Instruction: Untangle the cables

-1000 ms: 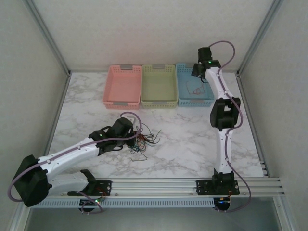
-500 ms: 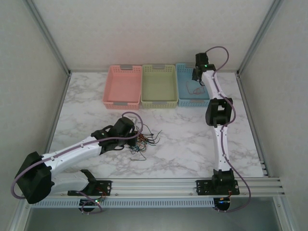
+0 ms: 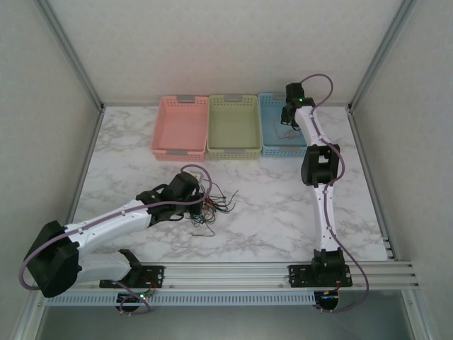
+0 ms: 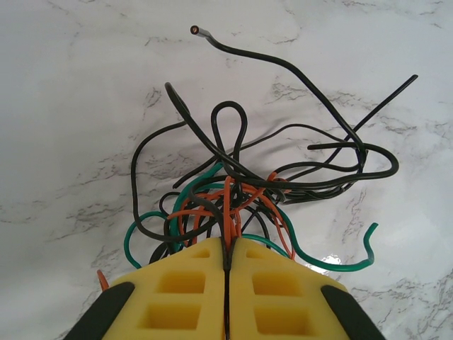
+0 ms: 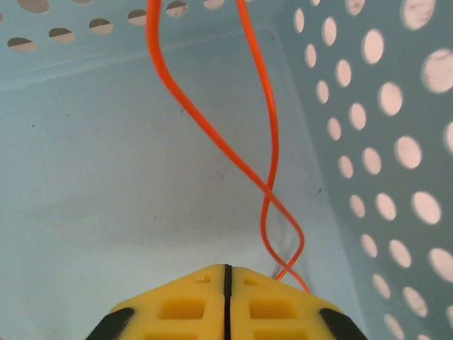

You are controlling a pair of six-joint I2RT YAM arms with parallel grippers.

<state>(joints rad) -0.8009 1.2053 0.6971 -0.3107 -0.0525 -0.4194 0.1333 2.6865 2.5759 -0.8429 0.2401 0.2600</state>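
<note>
Left end effector [image 4: 226,246] pinching tangled black, green, orange cables [image 4: 244,185]; right end effector [image 5: 226,270] closed.

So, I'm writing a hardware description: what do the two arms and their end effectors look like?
Left arm and right arm: white links, black joint housings, a lilac-grey cable along each. Left end effector and right end effector: yellow fingers with square pockets, black outer corners.

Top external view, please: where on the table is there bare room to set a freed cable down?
The tabletop is bare between the cable clump and the right arm, and left of the pink basket. It and the yellow-green basket are empty. Crowded: the clump at the left end effector, and the blue basket, holding an orange cable.
</note>
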